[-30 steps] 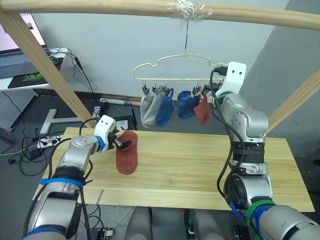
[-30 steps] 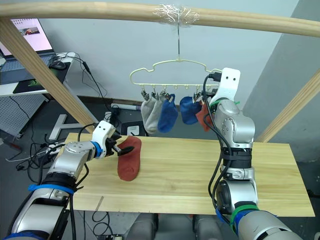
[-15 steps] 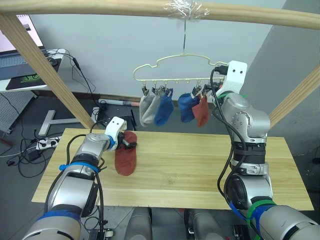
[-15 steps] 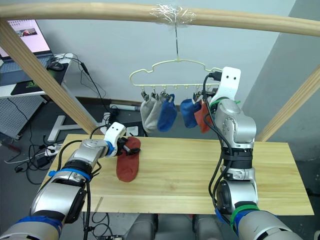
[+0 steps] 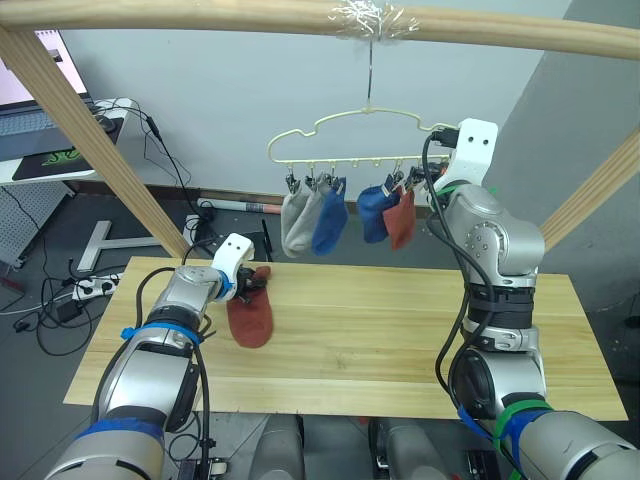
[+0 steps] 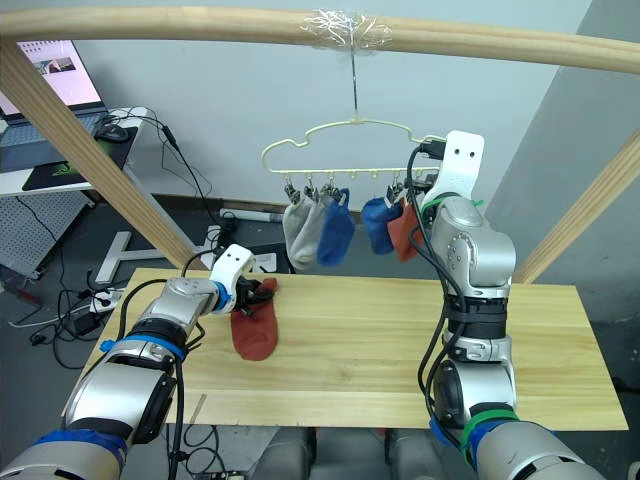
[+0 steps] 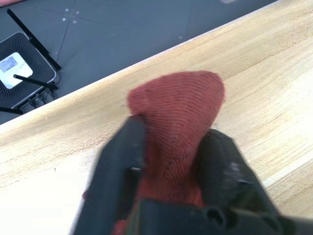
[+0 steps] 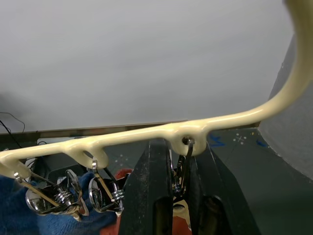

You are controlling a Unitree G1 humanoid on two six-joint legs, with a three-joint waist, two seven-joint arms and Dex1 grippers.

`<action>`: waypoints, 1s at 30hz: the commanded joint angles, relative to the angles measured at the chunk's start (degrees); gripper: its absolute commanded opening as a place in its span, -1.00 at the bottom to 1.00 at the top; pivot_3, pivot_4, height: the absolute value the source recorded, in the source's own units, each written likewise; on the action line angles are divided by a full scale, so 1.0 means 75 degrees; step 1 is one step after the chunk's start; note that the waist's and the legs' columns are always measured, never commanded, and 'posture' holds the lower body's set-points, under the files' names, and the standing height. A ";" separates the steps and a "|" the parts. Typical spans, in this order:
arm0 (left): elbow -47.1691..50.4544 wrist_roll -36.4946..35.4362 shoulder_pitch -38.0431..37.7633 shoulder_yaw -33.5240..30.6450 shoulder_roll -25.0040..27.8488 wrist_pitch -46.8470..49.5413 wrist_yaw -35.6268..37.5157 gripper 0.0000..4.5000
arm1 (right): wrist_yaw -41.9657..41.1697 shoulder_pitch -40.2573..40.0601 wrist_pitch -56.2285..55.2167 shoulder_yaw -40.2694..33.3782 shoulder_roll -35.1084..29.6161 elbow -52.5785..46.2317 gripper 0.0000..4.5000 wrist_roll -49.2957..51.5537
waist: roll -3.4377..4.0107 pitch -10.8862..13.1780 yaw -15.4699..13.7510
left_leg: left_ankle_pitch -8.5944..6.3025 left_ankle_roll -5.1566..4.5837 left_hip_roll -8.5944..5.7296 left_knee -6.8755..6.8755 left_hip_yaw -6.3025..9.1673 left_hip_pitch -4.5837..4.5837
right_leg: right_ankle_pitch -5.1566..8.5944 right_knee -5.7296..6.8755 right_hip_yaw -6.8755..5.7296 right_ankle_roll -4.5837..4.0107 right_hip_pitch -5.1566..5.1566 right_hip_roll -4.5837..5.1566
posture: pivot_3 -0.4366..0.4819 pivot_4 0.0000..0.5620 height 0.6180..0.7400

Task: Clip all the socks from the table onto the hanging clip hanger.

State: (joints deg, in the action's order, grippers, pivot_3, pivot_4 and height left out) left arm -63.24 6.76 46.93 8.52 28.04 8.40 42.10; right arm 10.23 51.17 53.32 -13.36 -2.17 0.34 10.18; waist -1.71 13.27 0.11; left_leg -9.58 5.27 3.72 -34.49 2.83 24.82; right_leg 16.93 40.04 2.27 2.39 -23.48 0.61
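right now my left claw (image 5: 252, 285) pinches the last red sock (image 5: 250, 312) at its upper end, left of centre in the left eye frame, low over the table (image 5: 400, 330). in the left wrist view both black fingers (image 7: 120, 161) press into the rust-red knit (image 7: 178, 122), which bunches up between them, with pale planks beneath. the rest of that sock lies flat on the wood, trailing toward the lower edge of the frame.

my right claw (image 8: 178, 169) is up at the hanger (image 5: 350, 135), in the upper middle of the left eye frame, at the right end of its clip row. in the right wrist view its fingers stand close together around a silver clip (image 8: 185, 159) that hangs from the pale yellow wire; they are nearly pressed together on it.

five socks already hang from the clips: two grey (image 5: 296, 222), then a blue one (image 5: 329, 220), then a second blue (image 5: 374, 212), and a red one (image 5: 401, 218) nearest my right claw. the hanger's hook goes up to a wooden pole (image 5: 200, 12) across the top of the frame.
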 commanded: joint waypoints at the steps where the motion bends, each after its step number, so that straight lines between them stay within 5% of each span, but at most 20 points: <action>1: -0.0145 0.0139 -0.0211 0.0105 -0.0079 0.0171 0.0169 -0.72 | 0.0028 0.0057 -0.0038 -0.0017 -0.0083 -0.0333 -0.99 -0.0003 | 0.0000 0.0000 -0.0001 | 0.0000 0.0000 0.0000 0.0000 0.0000 0.0000 | 0.0000 0.0000 0.0000 0.0000 0.0000 0.0000 | 0.17 -0.34 1.00; 4: -0.0005 0.0075 -0.0248 0.0067 -0.0162 0.0165 0.0302 -1.00 | 0.0032 0.0067 -0.0042 -0.0023 -0.0059 -0.0319 -0.99 0.0011 | 0.0000 0.0000 -0.0001 | 0.0000 0.0000 0.0000 0.0000 0.0000 0.0000 | 0.0000 0.0000 0.0000 0.0000 0.0000 0.0000 | 0.16 -0.33 1.00; 12: 0.1217 -0.0302 -0.0404 -0.0006 -0.0600 0.0366 0.1113 -1.00 | 0.0086 0.0305 0.0058 -0.0125 0.0025 -0.0330 -0.99 0.0111 | 0.0000 0.0000 -0.0017 | 0.0000 0.0000 -0.0001 0.0000 0.0000 0.0002 | 0.0000 -0.0003 -0.0001 0.0000 0.0001 0.0001 | 0.16 -0.32 1.00; 21: 0.4124 -0.1341 -0.0145 0.0083 -0.1974 0.2034 0.1791 -1.00 | 0.0157 0.0623 0.0353 -0.0312 0.0087 -0.0403 -0.99 0.0209 | 0.0001 0.0001 0.0011 | 0.0000 0.0001 0.0000 0.0000 0.0003 0.0015 | 0.0000 -0.0009 -0.0004 0.0000 -0.0003 0.0001 | 0.13 -0.34 1.00; 30: 0.2752 -0.1320 0.1298 -0.0021 -0.3289 0.1278 0.0983 -1.00 | 0.0176 0.0828 0.0583 -0.0393 0.0128 -0.0412 -0.99 0.0247 | 0.0001 0.0001 0.0041 | 0.0000 -0.0001 -0.0003 0.0000 0.0001 0.0012 | 0.0000 -0.0013 0.0001 0.0000 -0.0003 -0.0001 | 0.09 -0.36 1.00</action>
State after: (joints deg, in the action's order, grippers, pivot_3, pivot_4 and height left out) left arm -41.46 -2.40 54.82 8.98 4.43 20.32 50.44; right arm 11.39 55.11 57.61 -16.25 -1.28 0.32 10.87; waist -1.70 13.28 0.42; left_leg -9.58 5.27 3.69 -34.49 2.84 24.91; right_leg 16.93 39.94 2.29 2.39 -23.50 0.61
